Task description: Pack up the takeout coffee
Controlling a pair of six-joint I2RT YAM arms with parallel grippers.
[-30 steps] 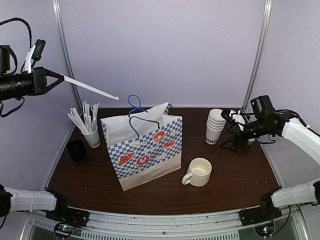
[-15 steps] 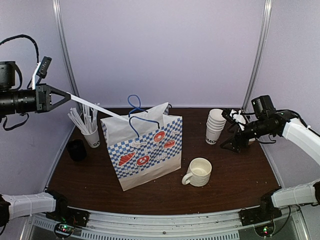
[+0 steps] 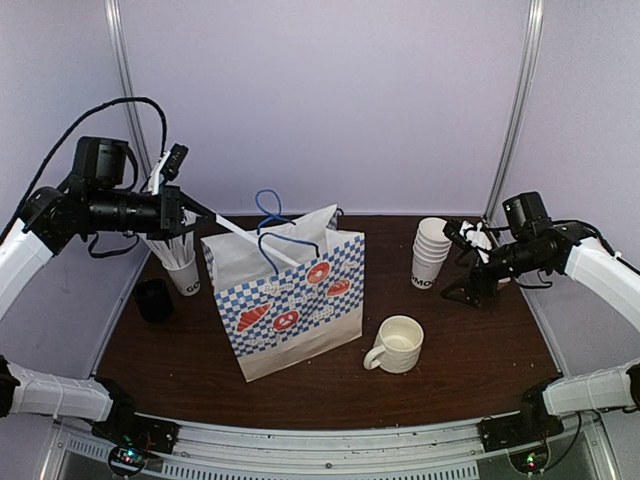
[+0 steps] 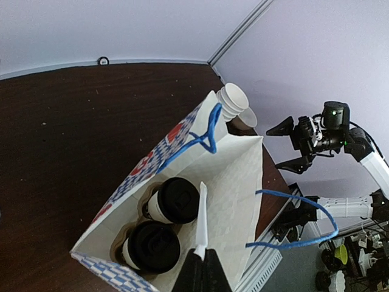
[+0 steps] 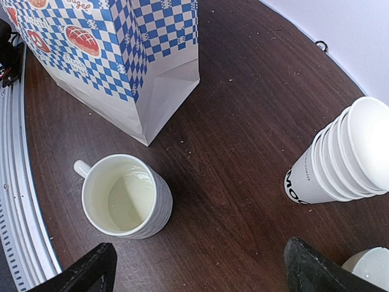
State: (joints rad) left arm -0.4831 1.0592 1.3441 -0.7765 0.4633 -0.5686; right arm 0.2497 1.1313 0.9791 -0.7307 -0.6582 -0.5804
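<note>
Two takeout coffees with black lids, one (image 4: 179, 199) behind the other (image 4: 152, 246), stand in a cardboard carrier inside the blue-checked paper bag (image 3: 300, 300). My left gripper (image 3: 195, 212) hovers left of the bag's mouth, shut on a white wrapped straw (image 3: 255, 240) that slants down into the opening. In the left wrist view the straw (image 4: 202, 222) juts from the closed left gripper (image 4: 200, 258) over the bag, beside the lids. My right gripper (image 3: 458, 262) stands open, empty, at the right, above bare table (image 5: 243, 182).
A white ceramic mug (image 3: 397, 344) sits right of the bag, also shown as the mug (image 5: 124, 194) below the right gripper. A stack of lidless paper cups (image 3: 430, 253) is at the back right. A cup of straws (image 3: 180, 262) and a black object (image 3: 153, 299) stand at the left.
The left arm has swung down and to the right from high at the left. The straw's tip, which was above the bag, now reaches into its mouth. The right arm has not moved.
</note>
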